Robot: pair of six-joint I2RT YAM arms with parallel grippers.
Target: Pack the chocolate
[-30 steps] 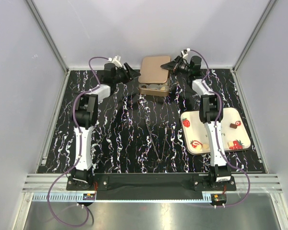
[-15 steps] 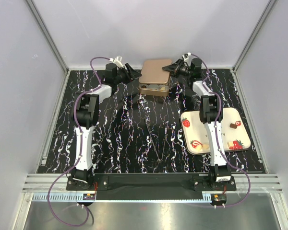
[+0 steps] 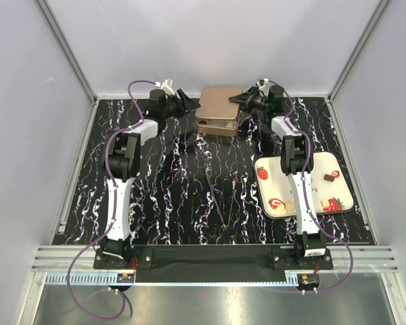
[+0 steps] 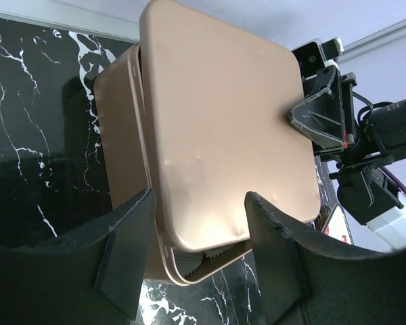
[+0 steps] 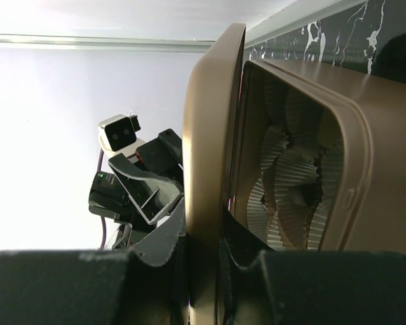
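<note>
Your right gripper (image 5: pixel 203 264) is pinched on the edge of the lid (image 4: pixel 223 122) half-raised over the tin (image 3: pixel 216 126), your left gripper (image 4: pixel 196 237) stands spread at its opposite edge, and the unpacked chocolate (image 3: pixel 329 177) lies on the tray (image 3: pixel 342 193), well apart, nearer the right arm.

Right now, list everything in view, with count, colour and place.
Tin: one, gold-tan, far middle of table.
Lid: one, gold-tan, tilted over the tin.
Paper cups: several, pale, inside the tin.
Tray: one, white with red strawberry prints, right side.
Chocolate: at least three visible, one dark, the others pale, on the tray.
Table: one, black with white veins.
Left end effector: one, black, open at the lid's left edge.
Right end effector: one, black, shut on the lid's right edge.
</note>
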